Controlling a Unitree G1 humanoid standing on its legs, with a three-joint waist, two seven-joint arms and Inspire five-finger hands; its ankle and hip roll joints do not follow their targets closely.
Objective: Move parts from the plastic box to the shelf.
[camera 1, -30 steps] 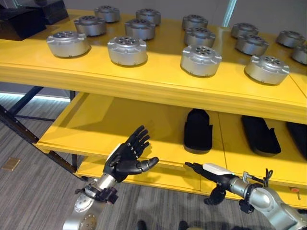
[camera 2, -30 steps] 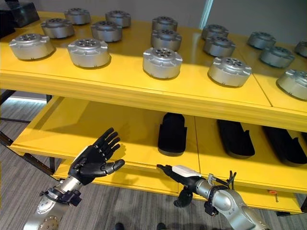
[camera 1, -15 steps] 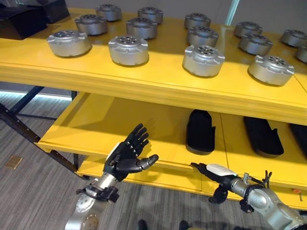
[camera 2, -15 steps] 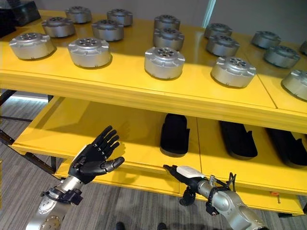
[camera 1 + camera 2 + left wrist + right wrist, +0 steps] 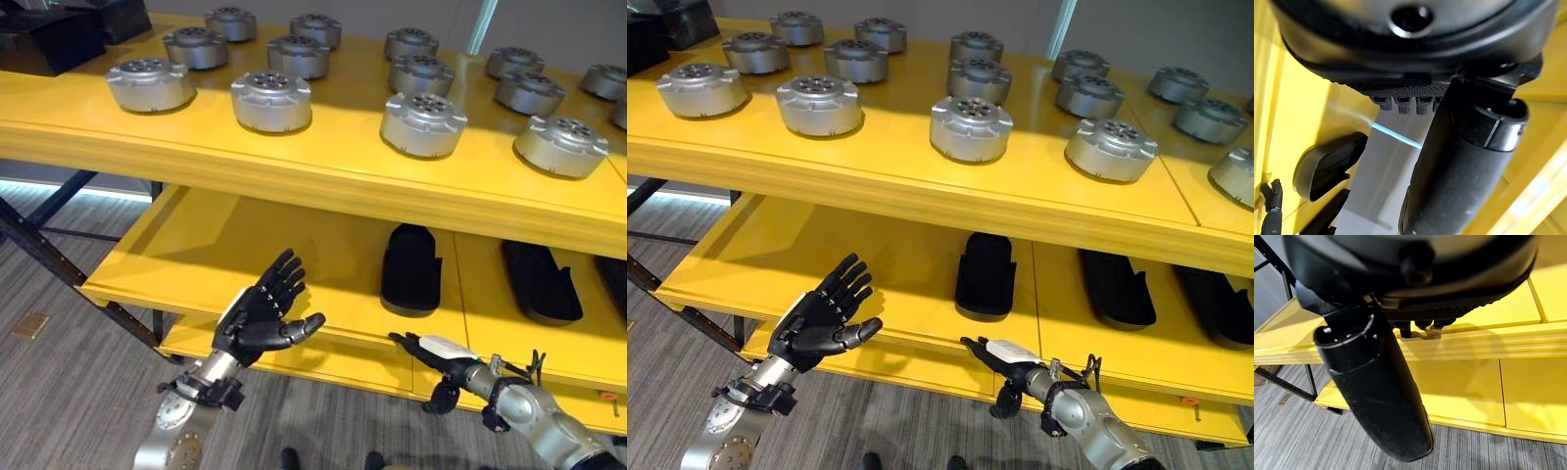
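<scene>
Hands come first: left hand (image 5: 257,318) is raised palm inward with fingers spread, empty, before the lower shelf (image 5: 245,255); right hand (image 5: 428,351) reaches flat, fingers straight, empty, near that shelf's front edge. Black trays (image 5: 411,266) lie further in. Silver parts (image 5: 423,124) stand in rows on the top shelf (image 5: 323,157).

Grey striped carpet floor (image 5: 69,392). Yellow shelving unit (image 5: 323,176), three tiers, black metal frame (image 5: 44,259) at left. Grey wall (image 5: 1019,20) behind, vertical light strip (image 5: 480,24). Light band across top tier.
</scene>
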